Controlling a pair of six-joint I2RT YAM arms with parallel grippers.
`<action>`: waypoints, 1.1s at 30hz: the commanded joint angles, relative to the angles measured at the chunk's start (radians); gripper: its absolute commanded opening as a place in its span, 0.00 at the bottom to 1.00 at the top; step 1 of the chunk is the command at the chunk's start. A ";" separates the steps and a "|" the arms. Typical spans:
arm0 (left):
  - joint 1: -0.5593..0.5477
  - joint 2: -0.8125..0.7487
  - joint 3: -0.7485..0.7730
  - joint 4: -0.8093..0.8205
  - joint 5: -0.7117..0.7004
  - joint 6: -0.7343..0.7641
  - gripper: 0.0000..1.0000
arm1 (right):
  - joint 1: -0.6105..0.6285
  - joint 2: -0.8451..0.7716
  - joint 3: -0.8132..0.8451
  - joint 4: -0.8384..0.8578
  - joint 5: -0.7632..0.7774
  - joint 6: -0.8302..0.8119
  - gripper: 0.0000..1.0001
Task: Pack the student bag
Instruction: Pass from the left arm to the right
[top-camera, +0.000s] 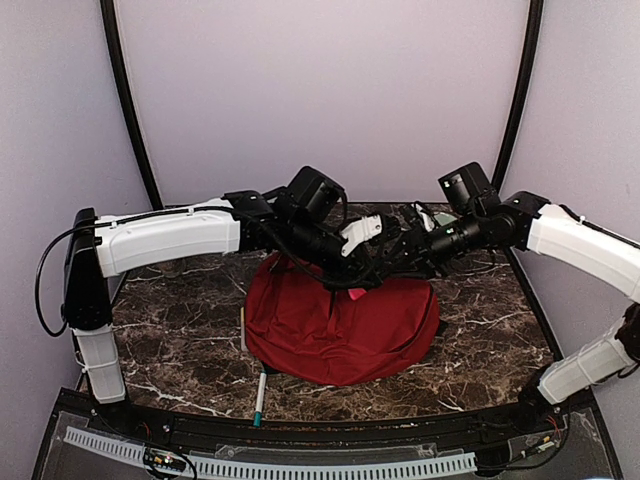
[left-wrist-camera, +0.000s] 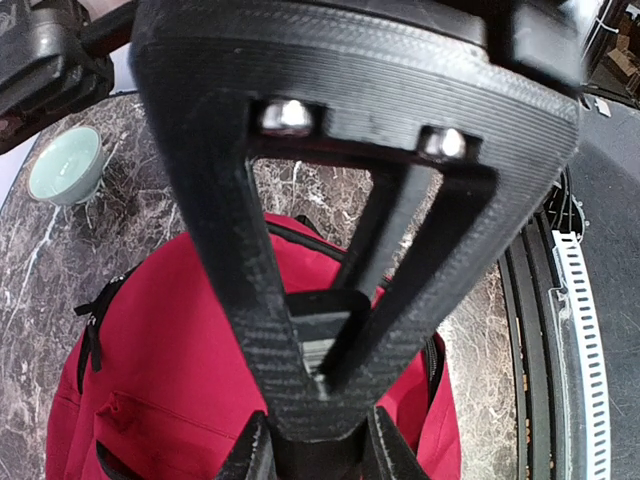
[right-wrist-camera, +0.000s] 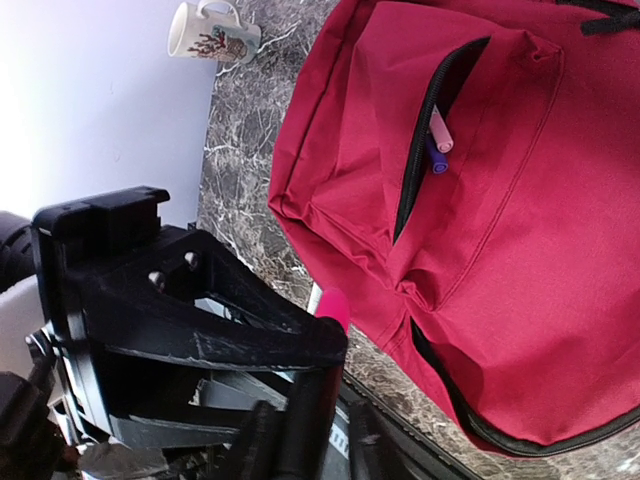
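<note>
Pen: near the front edge of the desk, just left of the bag.
Student bag: red, lying at the desk's middle; front pocket unzipped, pink and purple pens poking out.
Left claw: above the bag, tips nearly together; cannot tell what they pinch.
Right claw: beside the bag's edge, pink marker at its tips; cannot tell whether clamped.
Mug: desk edge by the wall.
</note>
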 joint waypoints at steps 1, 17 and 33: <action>-0.013 0.014 0.051 -0.016 -0.004 -0.011 0.00 | 0.006 0.013 0.015 -0.009 -0.014 -0.009 0.17; -0.016 0.024 0.079 -0.071 -0.075 -0.024 0.20 | 0.006 -0.001 0.018 -0.027 0.029 -0.018 0.00; -0.016 -0.095 -0.095 0.061 -0.143 -0.042 0.72 | -0.011 -0.057 0.002 -0.034 0.138 -0.045 0.00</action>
